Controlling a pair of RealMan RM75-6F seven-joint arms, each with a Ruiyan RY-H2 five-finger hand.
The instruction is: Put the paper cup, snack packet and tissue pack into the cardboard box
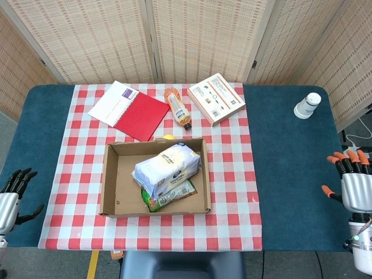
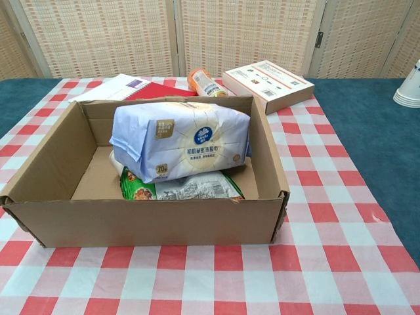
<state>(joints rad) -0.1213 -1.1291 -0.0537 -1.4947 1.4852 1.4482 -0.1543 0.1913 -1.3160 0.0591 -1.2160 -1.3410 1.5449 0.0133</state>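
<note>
The cardboard box near the table's front edge already holds the tissue pack and, under it, the snack packet. The paper cup remains, upside down at the table's far right corner. Left hand and right hand hang spread and empty off the front corners.

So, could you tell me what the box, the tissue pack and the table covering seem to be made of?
Cardboard box: brown matte corrugated board, raw edges. Tissue pack: glossy, crinkled printed film, likely plastic. Checked cloth: smooth red-and-white sheet, fabric or vinyl, unclear.
</note>
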